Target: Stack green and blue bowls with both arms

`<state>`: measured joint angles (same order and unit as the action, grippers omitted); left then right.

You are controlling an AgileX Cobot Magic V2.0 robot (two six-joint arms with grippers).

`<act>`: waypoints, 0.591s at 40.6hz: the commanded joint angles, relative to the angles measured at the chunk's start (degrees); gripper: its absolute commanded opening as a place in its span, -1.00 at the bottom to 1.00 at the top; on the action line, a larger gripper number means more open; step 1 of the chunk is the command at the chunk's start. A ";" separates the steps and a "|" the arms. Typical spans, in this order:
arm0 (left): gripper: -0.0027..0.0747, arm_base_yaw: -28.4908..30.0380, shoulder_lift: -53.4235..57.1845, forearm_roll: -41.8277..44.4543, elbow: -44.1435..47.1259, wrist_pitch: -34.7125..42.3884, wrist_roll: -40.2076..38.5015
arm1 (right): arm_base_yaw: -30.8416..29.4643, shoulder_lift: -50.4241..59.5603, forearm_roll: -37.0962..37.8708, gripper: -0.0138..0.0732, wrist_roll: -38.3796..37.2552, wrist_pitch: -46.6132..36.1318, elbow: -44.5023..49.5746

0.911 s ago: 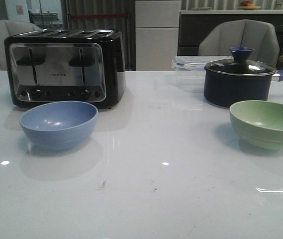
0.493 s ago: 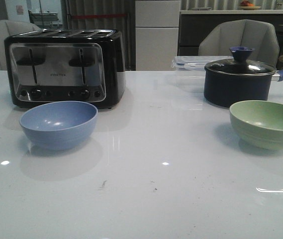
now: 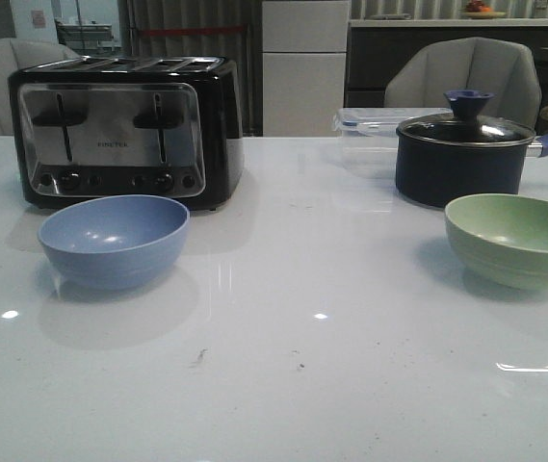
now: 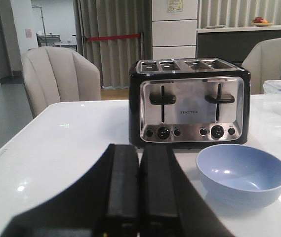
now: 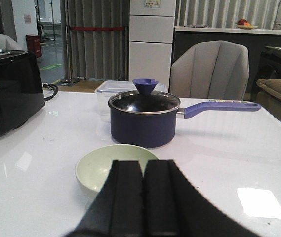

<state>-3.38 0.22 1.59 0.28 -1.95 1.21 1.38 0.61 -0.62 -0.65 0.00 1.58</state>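
Observation:
The blue bowl [image 3: 114, 240] stands upright on the left of the white table, just in front of the toaster; the left wrist view shows this blue bowl [image 4: 242, 174] empty. The green bowl [image 3: 517, 239] stands on the right, in front of the navy pot. My left gripper [image 4: 139, 148] is shut with nothing in it, back from the blue bowl and off to one side. My right gripper [image 5: 143, 164] is shut and empty too, and its fingers hide the near rim of the green bowl [image 5: 111, 166]. Neither arm shows in the front view.
A black and steel toaster [image 3: 122, 130] stands at the back left. A dark navy pot [image 3: 461, 154] with a glass lid and blue handle sits at the back right, a clear plastic box [image 3: 368, 130] beside it. Grey chairs [image 3: 466, 75] stand behind the table.

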 commanded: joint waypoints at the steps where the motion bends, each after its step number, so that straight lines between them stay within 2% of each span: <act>1: -0.69 -0.39 1.17 0.19 -0.07 6.88 -0.65 | -0.05 1.08 0.62 -0.55 0.09 -4.55 -2.63; 5: -0.69 -0.39 1.17 0.09 -2.30 8.75 -0.65 | -0.05 1.03 0.62 -0.55 0.09 -1.65 -7.28; 11: -0.69 -0.39 0.08 -0.26 -10.79 4.64 -0.65 | -0.05 -1.86 0.62 -0.55 0.09 6.08 -16.86; 24: -0.69 -0.39 -12.97 -0.26 -33.59 -14.88 -0.65 | -0.05 -19.32 0.95 -0.55 0.09 22.38 -37.43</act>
<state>-3.38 -8.68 1.59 -27.50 -15.81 1.21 1.38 -13.77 -0.58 -0.65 21.80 -30.61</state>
